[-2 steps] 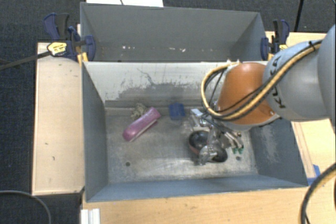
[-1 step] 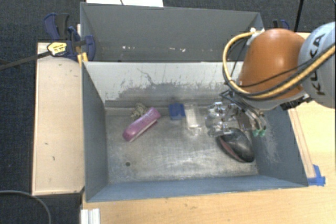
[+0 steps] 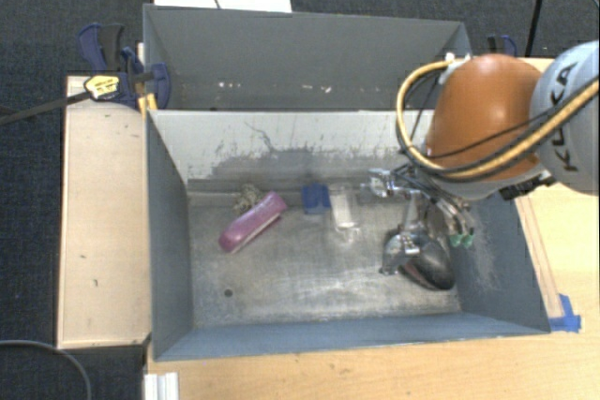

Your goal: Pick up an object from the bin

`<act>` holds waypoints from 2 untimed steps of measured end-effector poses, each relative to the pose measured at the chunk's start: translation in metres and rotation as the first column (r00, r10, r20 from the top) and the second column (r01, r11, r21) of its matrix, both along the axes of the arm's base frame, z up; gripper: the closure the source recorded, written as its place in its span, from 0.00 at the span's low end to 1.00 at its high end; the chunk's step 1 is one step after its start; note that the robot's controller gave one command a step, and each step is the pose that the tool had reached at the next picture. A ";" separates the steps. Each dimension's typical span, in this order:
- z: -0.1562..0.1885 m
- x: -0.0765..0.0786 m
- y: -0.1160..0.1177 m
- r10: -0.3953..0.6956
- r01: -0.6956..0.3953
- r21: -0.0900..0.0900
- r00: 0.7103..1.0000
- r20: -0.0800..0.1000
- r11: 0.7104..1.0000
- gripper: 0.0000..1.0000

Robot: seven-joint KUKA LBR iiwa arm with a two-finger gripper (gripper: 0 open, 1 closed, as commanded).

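The gripper [image 3: 401,254] is low in the lower right of the bin [image 3: 178,229], just beside a dark, roundish thing [image 3: 431,274]. I think it is down there to grab that one. I cannot tell if the gripper is open or shut. A pink stick [image 3: 251,221] and a blue block [image 3: 316,198] lie near the middle.

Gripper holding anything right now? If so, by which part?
Cannot tell. The gripper is down at the bin's right end, right beside a dark rounded thing; no hold on it is visible.
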State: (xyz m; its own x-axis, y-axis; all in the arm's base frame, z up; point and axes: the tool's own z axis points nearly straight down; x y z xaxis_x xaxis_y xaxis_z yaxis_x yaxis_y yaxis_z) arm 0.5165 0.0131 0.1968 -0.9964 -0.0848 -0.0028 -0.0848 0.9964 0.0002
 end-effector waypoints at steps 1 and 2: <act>-0.128 -0.009 -0.148 0.118 -0.118 -0.001 0.993 -0.002 0.993 0.00; -0.125 -0.008 -0.145 0.125 -0.125 -0.002 0.992 0.000 0.992 1.00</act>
State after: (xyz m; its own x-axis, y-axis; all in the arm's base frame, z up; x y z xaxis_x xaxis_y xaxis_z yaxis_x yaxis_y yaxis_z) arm 0.5088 -0.1320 0.0715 -0.9780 -0.2084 -0.0025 -0.2084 0.9780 -0.0015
